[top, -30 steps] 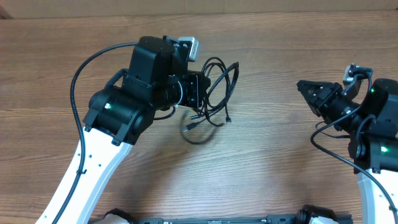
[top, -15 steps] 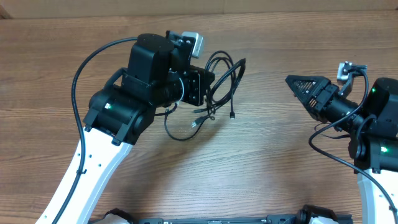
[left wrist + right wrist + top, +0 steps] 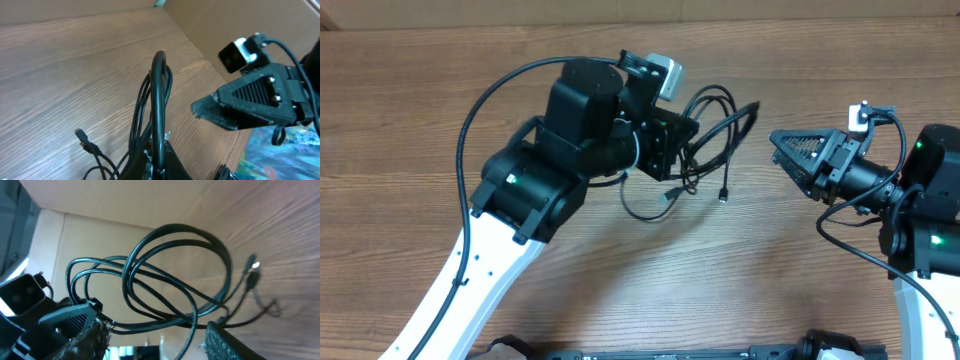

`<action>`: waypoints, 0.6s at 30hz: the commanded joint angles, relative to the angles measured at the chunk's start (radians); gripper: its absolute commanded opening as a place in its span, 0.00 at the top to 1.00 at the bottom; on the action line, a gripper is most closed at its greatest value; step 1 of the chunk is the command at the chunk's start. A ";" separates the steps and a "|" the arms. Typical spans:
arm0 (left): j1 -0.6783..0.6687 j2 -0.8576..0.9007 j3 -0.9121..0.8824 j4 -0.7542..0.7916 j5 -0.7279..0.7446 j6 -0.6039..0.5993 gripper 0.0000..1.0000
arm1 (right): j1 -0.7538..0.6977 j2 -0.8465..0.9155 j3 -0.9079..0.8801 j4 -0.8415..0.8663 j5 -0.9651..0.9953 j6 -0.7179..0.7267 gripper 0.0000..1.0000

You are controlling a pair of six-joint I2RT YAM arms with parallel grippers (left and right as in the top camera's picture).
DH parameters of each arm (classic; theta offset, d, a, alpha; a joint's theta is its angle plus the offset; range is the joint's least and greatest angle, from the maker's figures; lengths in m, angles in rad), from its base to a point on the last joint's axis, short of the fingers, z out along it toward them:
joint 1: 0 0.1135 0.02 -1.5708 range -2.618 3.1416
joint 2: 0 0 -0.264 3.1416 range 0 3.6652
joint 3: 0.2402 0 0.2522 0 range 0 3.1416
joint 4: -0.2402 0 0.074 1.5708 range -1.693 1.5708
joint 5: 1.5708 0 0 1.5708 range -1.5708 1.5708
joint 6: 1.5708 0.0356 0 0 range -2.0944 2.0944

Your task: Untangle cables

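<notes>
Glossy blk cables (image 3: 159, 95), matt wood-grain table (image 3: 620, 280) (smooth finish), brown cardboard wall (image 3: 250, 15)

Looped cables (image 3: 159, 100), right hand (image 3: 202, 111) near, wooden table (image 3: 65, 65)

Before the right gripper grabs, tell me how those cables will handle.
Probably floppy: held in the left gripper, the cables curl in loose loops, so they should bend rather than resist. Likely light, since the cords are thin. A tug may drag the whole bunch, because the loops cross and a plug trails loose.

Brown wood-grain table (image 3: 620, 290) meets a tan cardboard wall (image 3: 225, 20).
</notes>
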 commanded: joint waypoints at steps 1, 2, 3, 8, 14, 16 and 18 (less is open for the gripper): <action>-0.020 0.005 0.021 0.024 -0.003 0.022 0.96 | 0.023 -0.005 0.006 0.006 -0.021 0.061 0.37; -0.025 0.008 0.021 0.031 -0.003 0.022 0.96 | 0.029 -0.005 0.006 0.009 -0.021 0.061 0.35; -0.032 0.009 0.021 0.039 -0.003 0.022 0.96 | 0.036 -0.005 0.006 0.011 -0.020 0.060 0.33; -0.062 0.033 0.021 0.077 -0.003 0.022 0.96 | 0.073 -0.005 0.006 0.025 -0.019 0.061 0.30; -0.098 0.068 0.021 0.109 0.005 0.003 0.96 | 0.089 -0.005 0.006 0.025 -0.014 0.060 0.30; -0.111 0.074 0.021 0.117 0.008 -0.002 0.95 | 0.089 -0.005 0.006 0.024 0.002 0.060 0.30; -0.124 0.074 0.021 0.128 0.008 -0.001 0.96 | 0.089 -0.005 0.006 0.025 0.009 0.060 0.30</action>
